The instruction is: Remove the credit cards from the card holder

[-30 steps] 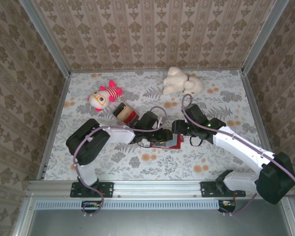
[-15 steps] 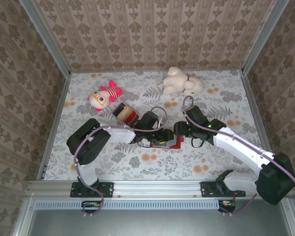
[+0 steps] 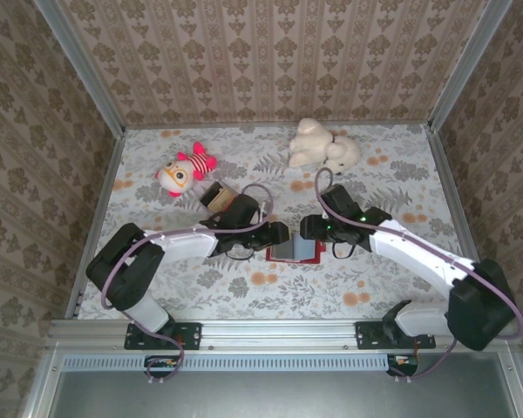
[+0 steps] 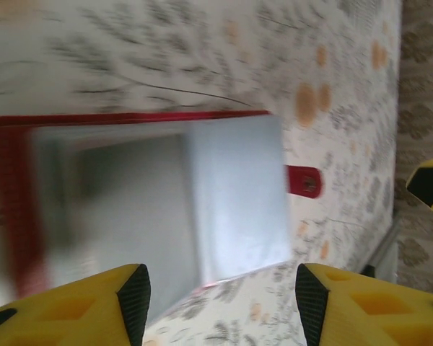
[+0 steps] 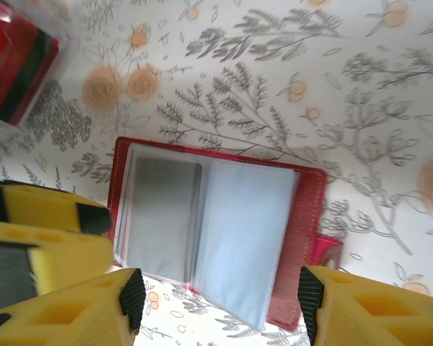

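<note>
Lying open on the floral surface (image 3: 244, 292), the red card holder (image 3: 294, 251) sits between the left tool (image 3: 275, 236) and right tool (image 3: 307, 228); a clear box (image 3: 218, 197) and a pink plush doll (image 3: 185, 170) stand behind, apart. Left wrist: jaws parted, empty, holder just ahead, pockets apparently soft. Right wrist: jaws parted, empty; any card inside is probably thin, stiff and slippery, best pinched at an exposed edge.

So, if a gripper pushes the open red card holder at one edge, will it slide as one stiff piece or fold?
Likely it folds rather than stays stiff: the card holder lies open, and its grey-blue pocket leaves look thin and loose. Flat and thin on the tablecloth, it should slide, not tip or roll.
</note>
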Action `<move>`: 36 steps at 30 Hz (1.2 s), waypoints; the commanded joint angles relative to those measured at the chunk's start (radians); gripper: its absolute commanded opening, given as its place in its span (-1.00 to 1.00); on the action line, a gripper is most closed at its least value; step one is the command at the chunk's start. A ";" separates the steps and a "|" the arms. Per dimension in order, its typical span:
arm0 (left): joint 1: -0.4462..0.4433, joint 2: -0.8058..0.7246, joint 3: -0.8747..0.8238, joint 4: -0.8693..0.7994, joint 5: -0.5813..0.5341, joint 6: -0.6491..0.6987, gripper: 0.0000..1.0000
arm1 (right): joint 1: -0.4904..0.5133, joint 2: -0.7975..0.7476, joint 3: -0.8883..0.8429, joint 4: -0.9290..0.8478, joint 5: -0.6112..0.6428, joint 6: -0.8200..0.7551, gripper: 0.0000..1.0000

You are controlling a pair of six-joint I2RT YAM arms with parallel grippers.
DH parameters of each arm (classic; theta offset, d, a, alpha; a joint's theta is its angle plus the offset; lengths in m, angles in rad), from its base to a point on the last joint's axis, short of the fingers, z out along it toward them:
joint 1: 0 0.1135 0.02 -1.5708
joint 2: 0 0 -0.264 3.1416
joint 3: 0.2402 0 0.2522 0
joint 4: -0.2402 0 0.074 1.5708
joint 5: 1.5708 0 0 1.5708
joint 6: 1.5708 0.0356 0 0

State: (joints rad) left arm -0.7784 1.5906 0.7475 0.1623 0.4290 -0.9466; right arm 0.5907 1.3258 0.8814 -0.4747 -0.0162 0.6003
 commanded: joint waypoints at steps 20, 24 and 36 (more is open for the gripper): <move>0.136 -0.228 -0.140 -0.152 -0.056 0.001 0.20 | 0.131 0.524 0.271 -0.197 0.104 -0.074 0.52; 0.136 -0.203 -0.136 -0.127 -0.028 -0.003 0.19 | 0.123 0.560 0.265 -0.195 0.100 -0.076 0.45; 0.083 -0.106 -0.109 -0.035 0.039 -0.023 -0.10 | 0.076 0.507 0.180 -0.108 0.017 -0.102 0.10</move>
State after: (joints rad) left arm -0.6769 1.4586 0.6170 0.0803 0.4335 -0.9607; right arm 0.6926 1.8141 1.1175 -0.5476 -0.0162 0.5179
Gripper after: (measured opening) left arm 0.463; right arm 0.556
